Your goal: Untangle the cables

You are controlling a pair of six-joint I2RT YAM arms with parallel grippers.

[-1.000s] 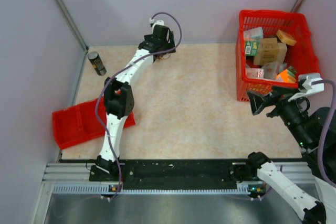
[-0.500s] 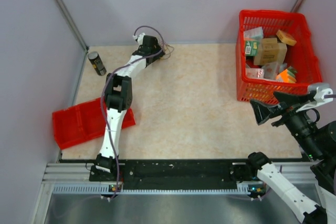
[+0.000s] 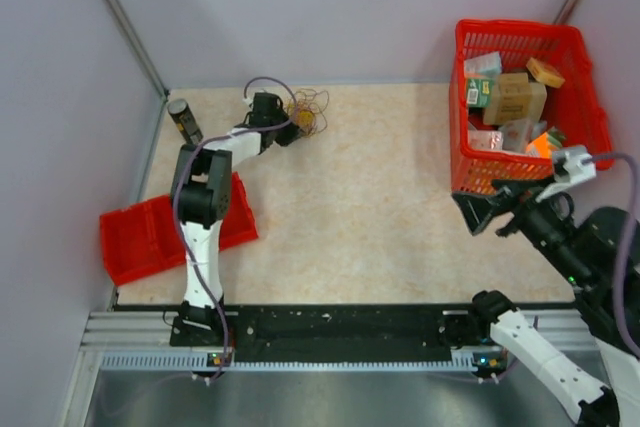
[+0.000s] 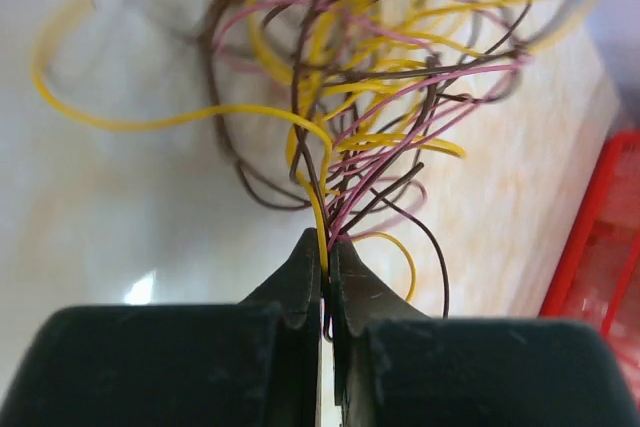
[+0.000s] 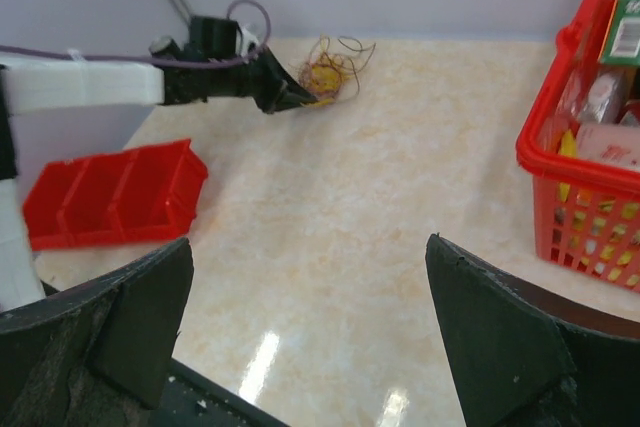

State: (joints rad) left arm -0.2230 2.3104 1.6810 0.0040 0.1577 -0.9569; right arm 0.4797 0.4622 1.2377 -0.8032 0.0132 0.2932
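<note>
- My left jaws are pressed together on the cables (image 4: pixel 380 77). A thin yellow strand (image 4: pixel 321 232) runs down between the tips. Pink and brown strands crowd in at the same spot, and I cannot tell whether they are pinched too.
- Taking the dark can (image 3: pixel 183 119) as my marker, the cables (image 3: pixel 306 112) lie on the tabletop (image 3: pixel 370 207) to the right of the can, along the same far edge.
- My left jaws sit between the can and the cables, at the fringe of the clump that faces the can.
- My right jaws stand wide with nothing between them. They are well apart from the can, out over the opposite side of the tabletop, and look back toward it.
- The clump is loose, roundish loops with no long axis that I can make out. The only clear line is the held strand, which leaves my tips and heads away from the can into the clump.
- My left arm is by far the nearer.
- I judge that a pull back toward the can would either draw that strand free or drag the whole clump along, since nothing pins the rest. My right arm would have to cross the tabletop to hold it.
</note>
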